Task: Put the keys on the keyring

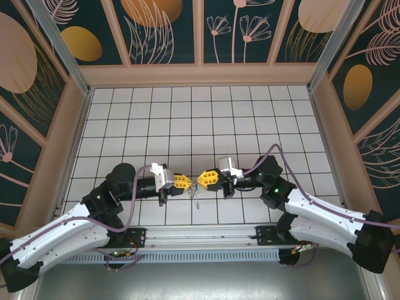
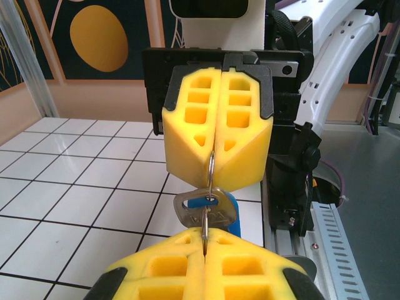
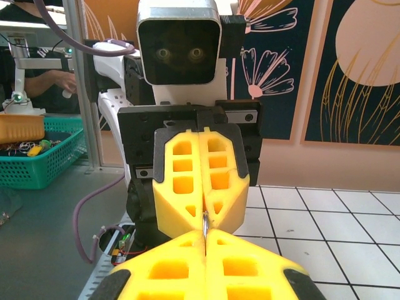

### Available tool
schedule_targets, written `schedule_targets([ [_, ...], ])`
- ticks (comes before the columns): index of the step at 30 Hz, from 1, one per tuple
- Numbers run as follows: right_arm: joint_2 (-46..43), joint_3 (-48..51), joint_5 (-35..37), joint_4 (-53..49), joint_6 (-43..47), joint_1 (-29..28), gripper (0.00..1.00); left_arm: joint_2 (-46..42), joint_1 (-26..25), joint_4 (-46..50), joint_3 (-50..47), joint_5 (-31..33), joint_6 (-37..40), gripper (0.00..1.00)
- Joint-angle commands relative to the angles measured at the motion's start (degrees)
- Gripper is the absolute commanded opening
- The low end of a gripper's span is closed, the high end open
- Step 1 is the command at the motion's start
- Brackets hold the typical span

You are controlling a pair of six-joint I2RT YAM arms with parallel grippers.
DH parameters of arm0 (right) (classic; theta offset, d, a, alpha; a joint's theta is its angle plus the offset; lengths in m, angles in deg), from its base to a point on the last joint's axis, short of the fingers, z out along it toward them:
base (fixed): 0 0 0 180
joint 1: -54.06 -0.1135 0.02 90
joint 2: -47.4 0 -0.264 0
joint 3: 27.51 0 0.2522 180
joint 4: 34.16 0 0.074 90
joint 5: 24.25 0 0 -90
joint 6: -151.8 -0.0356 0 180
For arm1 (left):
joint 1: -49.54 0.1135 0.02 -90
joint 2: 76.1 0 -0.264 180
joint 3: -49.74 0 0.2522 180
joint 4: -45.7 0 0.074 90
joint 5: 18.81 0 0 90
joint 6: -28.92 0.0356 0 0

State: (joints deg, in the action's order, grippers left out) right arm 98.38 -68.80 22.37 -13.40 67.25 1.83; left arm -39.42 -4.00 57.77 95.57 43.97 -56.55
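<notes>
Both grippers meet tip to tip above the white tiled floor, near its front edge, each shut on the thin metal keyring [image 1: 195,182]. My left gripper [image 1: 182,181] pinches the ring's near side in the left wrist view, at my left gripper [image 2: 205,236], and the keyring [image 2: 211,170] runs up into the right gripper's yellow fingers [image 2: 215,125]. The key [image 2: 203,211], silver with a blue part behind it, hangs on the ring through its slot. From above, the key [image 1: 195,199] dangles below the two grippers. My right gripper [image 1: 207,179] [image 3: 205,236] clamps the keyring [image 3: 204,224] between its own two fingers.
Patterned walls [image 1: 200,31] enclose the tiled floor [image 1: 200,119] on three sides. An aluminium rail [image 1: 206,240] runs along the near edge between the arm bases. A green basket [image 3: 37,156] stands off the table behind the left arm.
</notes>
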Motion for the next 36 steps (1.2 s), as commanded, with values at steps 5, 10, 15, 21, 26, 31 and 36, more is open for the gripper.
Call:
schedule_targets([
  [5, 0.92, -1.58, -1.36, -0.46, 0.92, 0.11, 0.0, -0.39, 0.18, -2.24, 1.76, -1.24, 1.08, 0.0],
  [10, 1.12, -1.83, -1.77, -0.86, 1.14, 0.11, 0.0, -0.39, 0.13, -2.17, 1.85, -1.16, 1.07, 0.0],
  [15, 1.32, -1.96, -1.77, -0.88, 1.23, 0.11, 0.0, -0.34, 0.14, -2.17, 1.85, -1.2, 1.05, 0.0],
  [21, -0.51, -0.87, -0.2, 0.73, 0.93, 0.43, 0.0, -0.31, 0.19, -2.16, 1.85, -1.14, 1.08, 0.0],
  [26, -0.19, -0.35, -0.14, 2.49, 0.11, 0.72, 0.0, -0.04, 0.13, -2.09, 1.93, -1.33, 1.17, 0.0],
  [31, -0.13, -0.5, -0.32, 2.33, 0.17, 0.81, 0.0, -0.28, 0.19, -2.09, 1.93, -1.23, 1.11, 0.0],
  [36, -0.16, -0.25, -0.13, 2.35, 0.09, 0.83, 0.0, -0.2, 0.17, -2.09, 1.94, -1.32, 1.06, 0.0],
])
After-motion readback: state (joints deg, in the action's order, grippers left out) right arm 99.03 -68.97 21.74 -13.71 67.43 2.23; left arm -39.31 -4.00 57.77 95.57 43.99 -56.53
